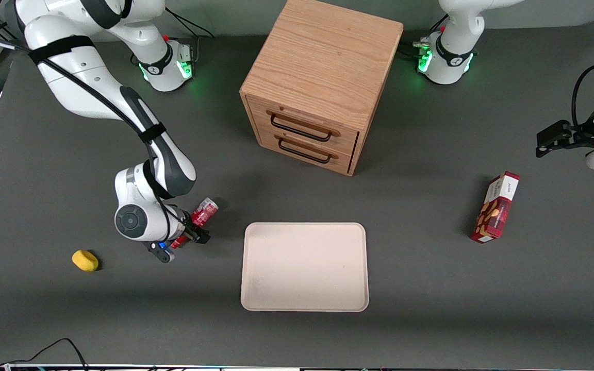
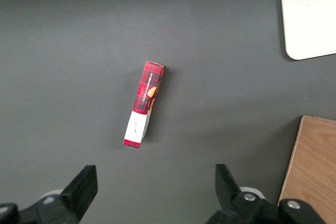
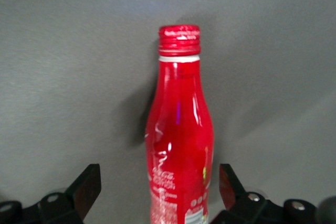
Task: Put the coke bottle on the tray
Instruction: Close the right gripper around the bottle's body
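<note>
The coke bottle (image 1: 205,210) is slim and red with white lettering, and it lies on the dark table toward the working arm's end, beside the tray. My right gripper (image 1: 190,232) is low over it. In the right wrist view the bottle (image 3: 179,129) runs lengthwise between my open fingers (image 3: 88,182), cap end away from the gripper (image 3: 159,182), with a gap on each side. The cream-beige tray (image 1: 304,266) lies flat at the middle of the table, and its corner also shows in the left wrist view (image 2: 310,14).
A wooden two-drawer cabinet (image 1: 323,82) stands farther from the camera than the tray. A yellow lump (image 1: 85,260) lies near my gripper, toward the working arm's end. A red-and-white snack box (image 1: 495,207) lies toward the parked arm's end and also shows in the left wrist view (image 2: 144,111).
</note>
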